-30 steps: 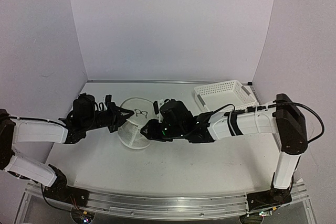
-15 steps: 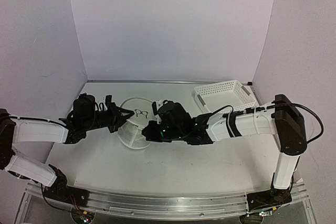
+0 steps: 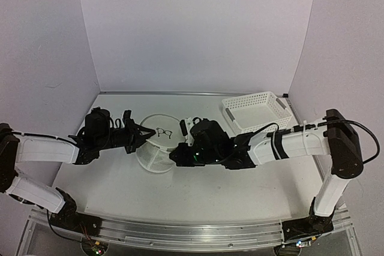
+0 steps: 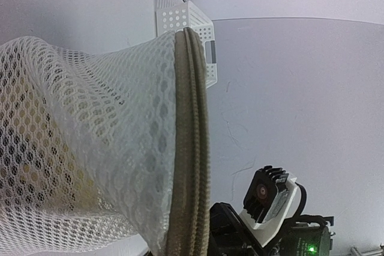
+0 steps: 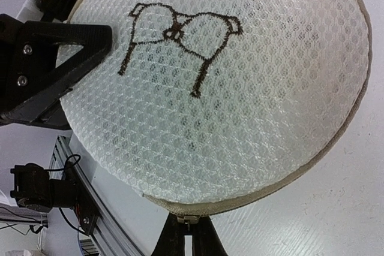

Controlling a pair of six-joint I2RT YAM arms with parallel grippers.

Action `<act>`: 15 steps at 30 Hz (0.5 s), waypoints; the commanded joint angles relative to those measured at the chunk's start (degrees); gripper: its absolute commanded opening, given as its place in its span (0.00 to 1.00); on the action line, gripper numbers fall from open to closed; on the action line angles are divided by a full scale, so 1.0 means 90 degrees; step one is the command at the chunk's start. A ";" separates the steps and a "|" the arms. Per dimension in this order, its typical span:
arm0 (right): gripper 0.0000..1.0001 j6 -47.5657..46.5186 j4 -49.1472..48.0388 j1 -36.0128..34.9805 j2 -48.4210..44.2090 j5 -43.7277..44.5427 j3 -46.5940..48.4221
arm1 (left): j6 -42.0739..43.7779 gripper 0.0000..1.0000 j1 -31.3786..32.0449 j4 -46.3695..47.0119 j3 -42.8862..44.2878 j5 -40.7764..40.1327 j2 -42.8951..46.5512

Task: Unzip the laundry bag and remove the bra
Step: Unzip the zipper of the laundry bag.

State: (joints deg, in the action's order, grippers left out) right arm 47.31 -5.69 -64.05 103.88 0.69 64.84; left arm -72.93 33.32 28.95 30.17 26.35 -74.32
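My right claw (image 5: 186, 241) is pinching shut on the small metal zipper pull (image 5: 187, 220) at the near edge of the small round white mesh laundry bag (image 5: 240, 100), whose flat face with the black bra drawing is filling my wrist view. My left claw (image 3: 139, 134) is clamping narrow on the bag's opposite rim, bracing it where it sits mid-table (image 3: 198, 196), left of the white perforated plastic basket (image 3: 258, 109). I am judging this as the start of unzipping: next I am needing to drag the pull along the tan zip band (image 4: 189, 148) around the rim while the left holds firm. Compared with a second ago, my right fingers are no longer parted, my right arm is sitting further right, and the bag is leaning that way.
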 commanded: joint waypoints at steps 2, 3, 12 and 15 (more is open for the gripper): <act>0.00 -0.0475 -0.0175 -0.0002 -0.0692 -0.0180 -0.0358 | 0.0351 0.00 -0.0011 0.0201 0.0232 0.0437 -0.0082; 0.00 -0.0551 -0.0169 -0.0002 -0.0738 -0.0216 -0.0418 | 0.0414 0.00 -0.0011 0.0196 0.0266 0.0546 -0.0121; 0.00 -0.1245 -0.0080 0.0132 -0.1090 -0.0854 -0.0797 | 0.1061 0.00 -0.0011 0.0196 0.0524 0.1327 -0.0124; 0.00 -0.1432 0.0002 0.0186 -0.1207 -0.1024 -0.0886 | 0.1229 0.00 -0.0012 0.0199 0.0629 0.1643 -0.0170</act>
State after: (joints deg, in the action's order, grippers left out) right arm 38.24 -5.80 -63.24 96.90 -5.74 57.69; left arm -65.91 33.39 28.91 32.01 36.38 -76.20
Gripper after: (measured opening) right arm 0.047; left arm 0.028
